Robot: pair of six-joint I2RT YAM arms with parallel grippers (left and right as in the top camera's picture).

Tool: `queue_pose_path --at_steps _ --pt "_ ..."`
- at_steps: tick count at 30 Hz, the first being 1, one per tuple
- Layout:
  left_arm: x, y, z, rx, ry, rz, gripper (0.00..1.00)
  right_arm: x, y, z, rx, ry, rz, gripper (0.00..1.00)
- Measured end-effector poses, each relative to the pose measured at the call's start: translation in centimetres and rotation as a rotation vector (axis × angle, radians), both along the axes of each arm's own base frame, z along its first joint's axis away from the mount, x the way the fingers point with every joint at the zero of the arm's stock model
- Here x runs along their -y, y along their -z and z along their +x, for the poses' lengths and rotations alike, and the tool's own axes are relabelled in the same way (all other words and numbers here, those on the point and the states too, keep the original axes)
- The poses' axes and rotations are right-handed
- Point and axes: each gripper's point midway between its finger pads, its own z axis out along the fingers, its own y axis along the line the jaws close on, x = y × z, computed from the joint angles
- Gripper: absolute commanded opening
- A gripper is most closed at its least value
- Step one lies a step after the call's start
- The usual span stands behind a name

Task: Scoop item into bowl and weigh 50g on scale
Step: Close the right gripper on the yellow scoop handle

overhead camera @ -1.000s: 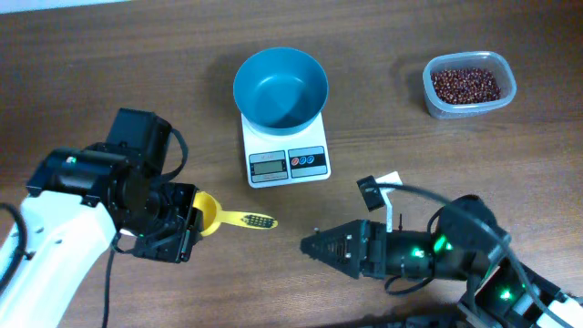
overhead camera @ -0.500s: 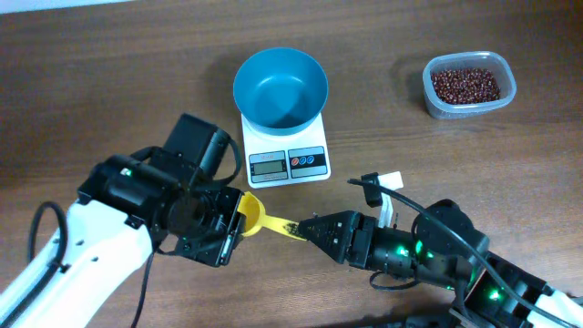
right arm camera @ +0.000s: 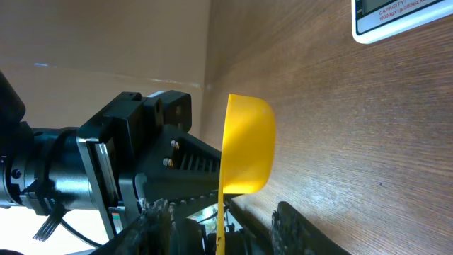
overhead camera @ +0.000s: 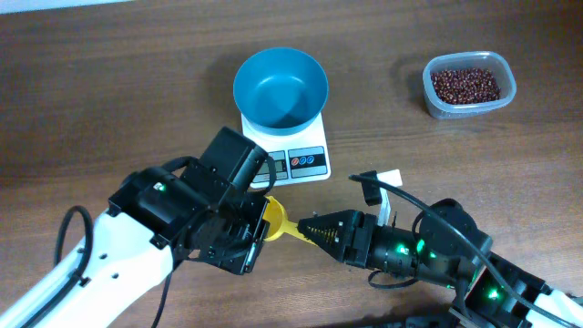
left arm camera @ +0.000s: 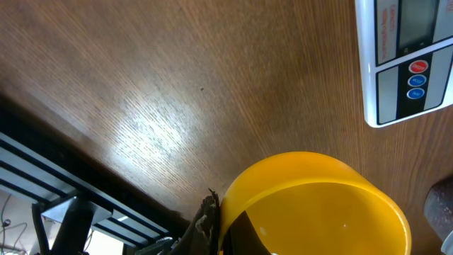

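Note:
The yellow scoop (overhead camera: 273, 221) hangs well above the table in front of the scale (overhead camera: 287, 162). My left gripper (overhead camera: 259, 228) is shut on its cup rim (left arm camera: 225, 212). The scoop's handle (right arm camera: 220, 223) points into my right gripper (overhead camera: 314, 233), whose fingers (right arm camera: 157, 228) stand on either side of it with a gap showing, so it is open. The blue bowl (overhead camera: 281, 91) sits empty on the white scale. The dark red-brown beans (overhead camera: 466, 84) fill a clear tub (overhead camera: 428, 95) at the far right.
The scale's display and its red and blue buttons face the front (left arm camera: 416, 76). The left arm's bulk (overhead camera: 173, 214) covers the table left of the scoop. A small white tag (overhead camera: 390, 177) lies by the right arm.
My left arm has carried the scoop to the right, toward the scale's front. The right gripper has barely moved and its jaws have narrowed.

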Motion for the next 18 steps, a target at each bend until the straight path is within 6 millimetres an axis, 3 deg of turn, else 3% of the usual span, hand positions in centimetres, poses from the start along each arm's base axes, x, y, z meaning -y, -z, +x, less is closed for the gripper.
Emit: queue_pose_path --at_steps 6,14,18 --pt "0.41 0.0 -0.47 -0.013 -0.016 -0.002 0.0 -0.05 -0.01 -0.11 -0.014 -0.004 0.007 0.33" --pt "0.42 0.0 -0.47 -0.034 -0.076 -0.006 0.0 -0.19 -0.03 -0.41 -0.028 -0.019 0.015 0.31" --pt "0.42 0.0 -0.47 -0.035 -0.08 -0.006 0.0 -0.25 -0.06 -0.52 -0.028 -0.027 0.016 0.21"
